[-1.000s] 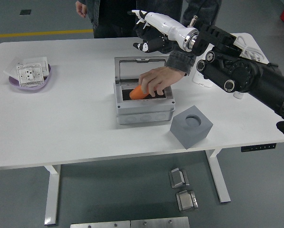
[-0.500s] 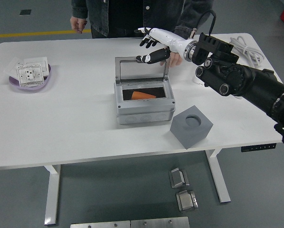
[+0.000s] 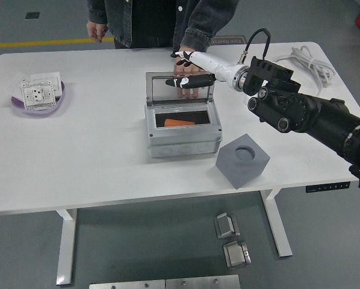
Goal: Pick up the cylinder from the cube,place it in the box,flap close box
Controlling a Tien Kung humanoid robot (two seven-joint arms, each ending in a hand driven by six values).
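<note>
The grey box (image 3: 183,141) stands mid-table with its clear lid (image 3: 180,90) raised upright. An orange cylinder (image 3: 181,123) lies inside it on the dark lining. The grey cube (image 3: 242,159), with an empty round hole in its top, sits to the right of the box. My right hand (image 3: 191,72), white with black fingertips (image 3: 186,81), reaches in from the right and is spread open at the lid's top edge, holding nothing. A person's hand (image 3: 186,85) rests flat on the table just behind the lid, seen partly through it.
A purple dish (image 3: 38,103) holding a white socket plate sits at the far left. A white cable (image 3: 306,59) lies at the back right. The person stands at the far edge. Metal parts lie on the floor below the table.
The person's hand left the cylinder in the box and drew back behind the lid. My right hand came down and left to the lid's top edge.
</note>
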